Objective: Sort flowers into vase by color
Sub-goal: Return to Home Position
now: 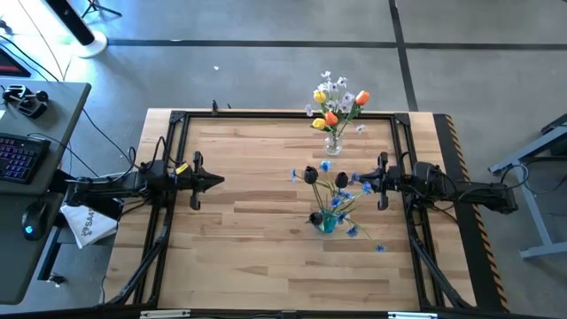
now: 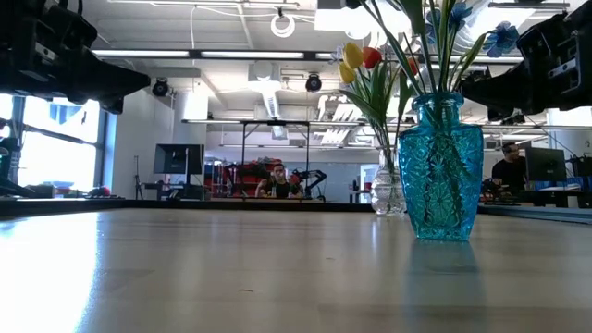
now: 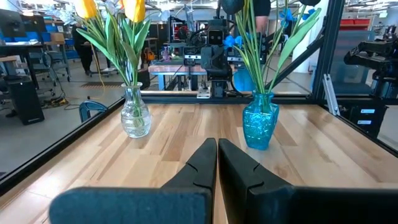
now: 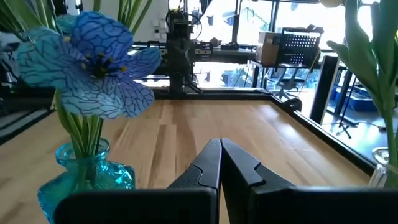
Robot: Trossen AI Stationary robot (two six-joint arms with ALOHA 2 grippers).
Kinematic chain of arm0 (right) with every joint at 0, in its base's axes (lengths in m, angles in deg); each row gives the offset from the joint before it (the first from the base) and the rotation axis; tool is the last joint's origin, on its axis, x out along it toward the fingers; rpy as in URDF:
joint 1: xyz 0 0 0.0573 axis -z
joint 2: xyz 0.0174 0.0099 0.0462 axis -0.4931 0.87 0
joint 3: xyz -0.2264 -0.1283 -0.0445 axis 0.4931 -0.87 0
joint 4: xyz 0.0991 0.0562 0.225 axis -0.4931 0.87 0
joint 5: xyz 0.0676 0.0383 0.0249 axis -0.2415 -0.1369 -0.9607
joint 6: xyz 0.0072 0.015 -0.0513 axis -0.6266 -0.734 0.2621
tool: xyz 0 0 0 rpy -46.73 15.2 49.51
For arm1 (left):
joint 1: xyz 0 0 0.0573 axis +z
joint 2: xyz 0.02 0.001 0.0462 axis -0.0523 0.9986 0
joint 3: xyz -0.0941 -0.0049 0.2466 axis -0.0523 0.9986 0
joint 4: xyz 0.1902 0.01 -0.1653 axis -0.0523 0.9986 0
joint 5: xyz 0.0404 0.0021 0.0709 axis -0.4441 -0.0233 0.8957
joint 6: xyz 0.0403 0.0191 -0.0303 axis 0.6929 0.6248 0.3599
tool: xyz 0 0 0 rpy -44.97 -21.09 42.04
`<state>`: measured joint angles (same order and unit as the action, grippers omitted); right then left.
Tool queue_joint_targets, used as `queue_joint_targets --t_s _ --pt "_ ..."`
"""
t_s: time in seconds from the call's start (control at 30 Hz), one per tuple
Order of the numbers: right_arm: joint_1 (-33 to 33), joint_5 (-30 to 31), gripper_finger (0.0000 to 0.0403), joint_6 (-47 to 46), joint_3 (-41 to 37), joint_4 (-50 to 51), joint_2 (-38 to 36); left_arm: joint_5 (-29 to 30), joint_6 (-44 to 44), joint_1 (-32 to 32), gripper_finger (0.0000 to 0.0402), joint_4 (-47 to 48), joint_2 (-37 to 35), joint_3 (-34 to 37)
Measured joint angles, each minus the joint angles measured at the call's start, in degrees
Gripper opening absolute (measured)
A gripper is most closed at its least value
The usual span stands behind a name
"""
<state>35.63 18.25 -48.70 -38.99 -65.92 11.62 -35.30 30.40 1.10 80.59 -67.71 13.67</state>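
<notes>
All flowers (image 1: 331,118) stand in vases (image 1: 327,223) right of centre (none loose); my left end effector (image 3: 217,144) and right end effector (image 4: 221,143), both closed, empty, should withdraw slowly, clear of them.

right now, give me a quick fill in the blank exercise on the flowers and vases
1. The dark tulips stand in the vase made of ___ glass.
2. The yellow tulips share the clear vase with ___ tulips.
3. The left claw and the right claw are both ___.

Missing words: blue; red-orange; shut.
</notes>
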Motion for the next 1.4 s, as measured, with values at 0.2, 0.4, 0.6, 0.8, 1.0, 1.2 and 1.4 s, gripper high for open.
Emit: queue_joint_targets --t_s 0.2,0.4,0.6,0.8,1.0,1.2,1.4 --pt "0.0 0.0 0.0 -4.1 0.0 0.0 0.0 0.0 0.0 0.0 0.0005 0.0 0.0 0.0" --pt "0.0 0.0 0.0 -6.3 0.0 0.0 0.0 0.0 0.0 0.0 0.0005 0.0 0.0 0.0" --pt "0.0 0.0 0.0 -6.1 0.0 0.0 0.0 0.0 0.0 0.0 0.0005 0.0 0.0 0.0" --pt "0.0 0.0 0.0 -6.1 0.0 0.0 0.0 0.0 0.0 0.0 0.0005 0.0 0.0 0.0" --pt "0.0 0.0 0.0 -6.1 0.0 0.0 0.0 0.0 0.0 0.0 0.0005 0.0 0.0 0.0" --pt "0.0 0.0 0.0 -6.0 0.0 0.0 0.0 0.0 0.0 0.0 0.0005 0.0 0.0 0.0" --pt "0.0 0.0 0.0 -6.0 0.0 0.0 0.0 0.0 0.0 0.0 0.0005 0.0 0.0 0.0"
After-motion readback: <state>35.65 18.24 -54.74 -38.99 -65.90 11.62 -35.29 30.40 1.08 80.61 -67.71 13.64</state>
